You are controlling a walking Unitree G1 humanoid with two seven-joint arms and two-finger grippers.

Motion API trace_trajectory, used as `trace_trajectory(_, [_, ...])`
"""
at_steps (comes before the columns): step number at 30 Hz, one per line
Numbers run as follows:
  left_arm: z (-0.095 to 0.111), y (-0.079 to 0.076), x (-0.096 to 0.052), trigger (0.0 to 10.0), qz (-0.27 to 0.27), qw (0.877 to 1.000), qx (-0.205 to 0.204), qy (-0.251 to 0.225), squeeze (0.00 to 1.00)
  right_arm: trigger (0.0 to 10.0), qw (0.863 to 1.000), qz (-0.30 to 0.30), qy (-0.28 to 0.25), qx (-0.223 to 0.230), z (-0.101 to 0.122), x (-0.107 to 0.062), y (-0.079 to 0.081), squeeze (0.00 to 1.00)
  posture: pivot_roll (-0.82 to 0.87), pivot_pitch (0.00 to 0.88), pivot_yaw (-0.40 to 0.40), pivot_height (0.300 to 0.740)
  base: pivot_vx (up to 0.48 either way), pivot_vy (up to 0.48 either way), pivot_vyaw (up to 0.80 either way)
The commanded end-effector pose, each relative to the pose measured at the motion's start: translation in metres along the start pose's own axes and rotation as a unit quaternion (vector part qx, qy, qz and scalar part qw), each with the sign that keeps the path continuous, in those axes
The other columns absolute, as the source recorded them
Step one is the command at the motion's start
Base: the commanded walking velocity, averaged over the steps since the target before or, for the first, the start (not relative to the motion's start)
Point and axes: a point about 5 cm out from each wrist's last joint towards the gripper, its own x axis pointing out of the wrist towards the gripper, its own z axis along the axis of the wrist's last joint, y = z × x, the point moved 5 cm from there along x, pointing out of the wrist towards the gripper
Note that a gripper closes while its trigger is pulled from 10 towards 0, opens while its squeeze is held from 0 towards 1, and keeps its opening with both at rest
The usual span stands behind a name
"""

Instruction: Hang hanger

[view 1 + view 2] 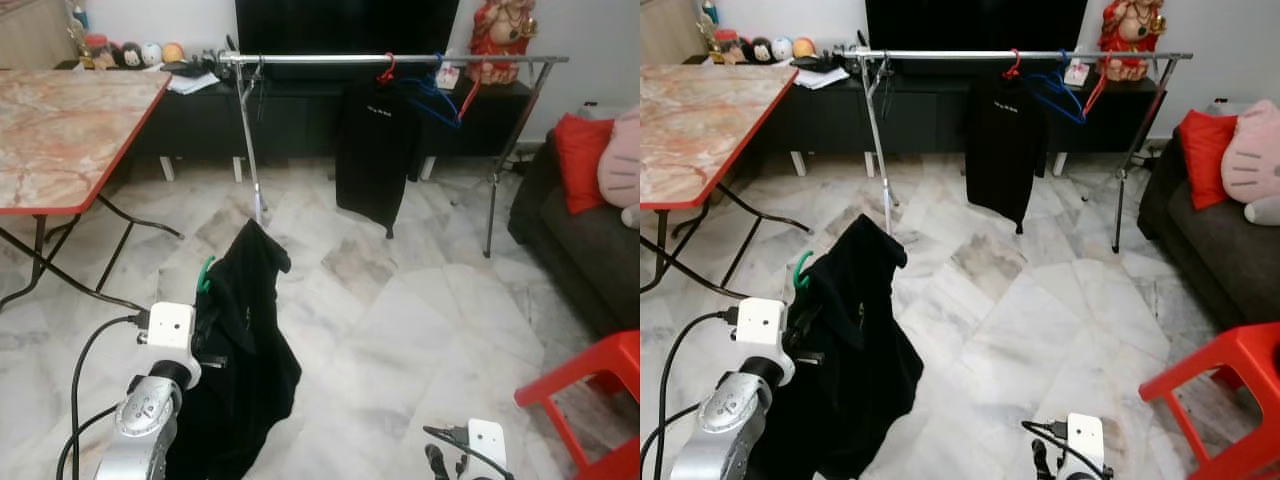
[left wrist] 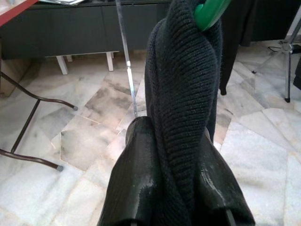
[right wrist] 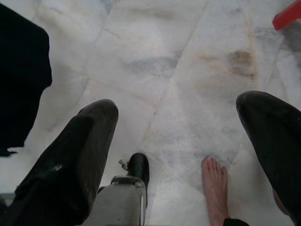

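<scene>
Two garments are in play around the clothes rail point(image 1: 400, 59), which stands across the marble floor point(image 1: 400, 300) in front of a dark low cabinet point(image 1: 920, 115). One black garment point(image 1: 375, 150) already hangs from the rail on a red hanger point(image 1: 386, 70), with blue hangers point(image 1: 435, 95) just beside it on the same bar. The other, a black knitted garment point(image 1: 245, 340), is on a green hanger point(image 1: 205, 275) held up by the left gripper point(image 2: 171, 155), well short of the rail and on the near side of its left leg. In the left wrist view the jaws are closed narrowly on the thick knit, with the green hanger's plastic showing just above the fold.

Low beside the robot, the right gripper point(image 3: 188, 141) points at the floor with its jaws spread wide and nothing between them. A person's bare foot point(image 3: 215, 186) rests on the floor near it.

Left of the rail stands a marble-topped table point(image 1: 70, 130) with a red edge; right of the rail are a dark sofa point(image 1: 580, 250) with a red cushion point(image 1: 582, 160), and a red plastic chair point(image 1: 590, 385).
</scene>
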Motion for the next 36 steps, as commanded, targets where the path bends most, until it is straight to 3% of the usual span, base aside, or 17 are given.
trace_trajectory(1, [0.009,-0.004,0.001,10.0,-0.006,1.000,0.005,-0.015,0.00,10.0,1.000,-0.007,0.001,0.001,0.001,0.000,-0.004,0.00,-0.04,0.006,-0.049,0.740,0.379,0.000,0.00])
trace_trajectory(14, [0.006,-0.017,0.003,10.0,-0.024,1.000,0.000,-0.007,0.00,10.0,0.999,-0.024,0.010,0.031,-0.007,-0.002,-0.012,0.00,-0.04,0.000,-0.046,0.740,0.402,0.000,0.00])
trace_trajectory(23, [0.001,-0.021,0.002,10.0,-0.027,1.000,-0.008,0.001,0.00,10.0,0.999,-0.023,0.014,0.025,-0.009,-0.003,-0.013,0.00,-0.04,0.000,-0.045,0.740,0.412,0.000,0.00])
trace_trajectory(32, [-0.004,-0.015,-0.002,10.0,-0.014,1.000,-0.017,0.006,0.00,10.0,0.999,-0.025,0.021,0.016,-0.014,-0.004,-0.016,0.00,-0.03,0.000,-0.050,0.740,0.415,0.000,0.00])
trace_trajectory(36, [-0.008,-0.002,-0.009,10.0,0.007,1.000,-0.016,0.012,0.00,10.0,0.999,-0.024,0.025,0.004,-0.016,-0.005,-0.018,0.00,-0.03,0.000,-0.051,0.740,0.412,0.000,0.00])
